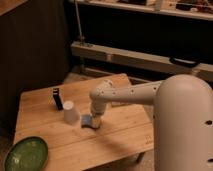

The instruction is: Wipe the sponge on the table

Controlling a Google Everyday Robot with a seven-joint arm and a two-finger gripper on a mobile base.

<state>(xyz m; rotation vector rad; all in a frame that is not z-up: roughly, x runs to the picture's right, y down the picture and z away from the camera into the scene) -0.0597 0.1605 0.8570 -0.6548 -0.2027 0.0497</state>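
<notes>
A low rectangular table (120, 136) is seen at centre-left, with a light wooden slatted top, visible grain lines and rounded corners; one dark leg is glimpsed under the near right edge. The sponge (86, 121) is placed flat on the tabletop near the middle, just right of the white cup (70, 112). It is read as a small blue pad with a paler patch; its edge shape is not resolved.

The gripper (94, 121) is lowered onto the right part of the sponge, pointing straight down, with its dark tip in contact with the pad. Whether it is clamped on the sponge or merely pressed on it cannot be told. The arm (135, 94) is stretched from the right, a smooth white tubular shell dotted with small dark holes, bent at a rounded elbow above the sponge. A large white domed body section (186, 125) fills the near right.

The white cup is set upside down, tapered, matte, just beside the sponge but apart from the gripper. A small dark upright block (58, 98) with a pale top is stood farther left, behind the cup. A round green plate (26, 154), glossy with a raised rim, is laid at the near left corner, partly overhanging the table edge.

Behind the table, a pale horizontal beam (135, 57) is run across a dark backdrop, and a thin metal pole (78, 22) is mounted upright at its left end.
</notes>
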